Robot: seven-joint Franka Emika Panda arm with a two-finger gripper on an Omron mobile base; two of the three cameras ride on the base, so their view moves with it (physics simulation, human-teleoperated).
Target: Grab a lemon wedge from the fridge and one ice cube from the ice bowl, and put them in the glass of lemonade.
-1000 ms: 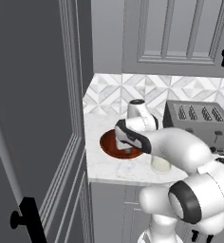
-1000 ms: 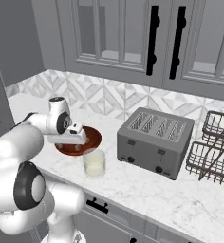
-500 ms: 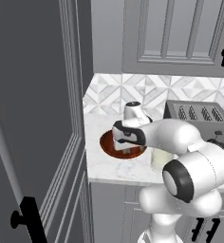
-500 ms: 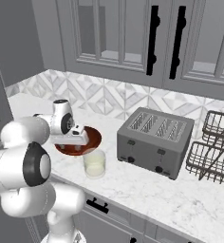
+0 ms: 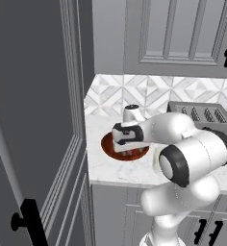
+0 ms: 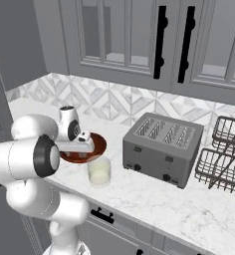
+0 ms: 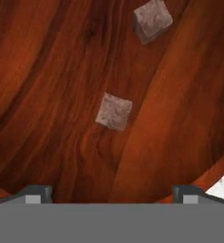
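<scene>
The ice bowl [image 6: 98, 144], shallow and reddish-brown, sits on the counter with the glass of lemonade [image 6: 99, 172] just in front of it. My gripper [image 6: 83, 153] hangs low over the bowl [image 5: 125, 150], pointing down into it. In the hand view its two fingertips [image 7: 34, 193] stand wide apart, open and with nothing between them. One ice cube [image 7: 114, 111] lies on the wood straight ahead of the gripper [image 7: 111, 195], and a second cube [image 7: 153, 20] lies farther off. The lemon wedge is out of view. The fridge [image 5: 33, 96] rises dark grey at the counter's left end.
A grey toaster [image 6: 162, 149] stands right of the glass, and a dark wire dish rack [image 6: 224, 159] sits beyond it. Wall cabinets with black handles [image 6: 160, 42] hang above the tiled backsplash. A panelled door with a black handle [image 5: 31, 226] is at the lower left.
The hand has come down and a little left, closer over the bowl, with the arm's elbow rising higher. The jaws have stayed open.
</scene>
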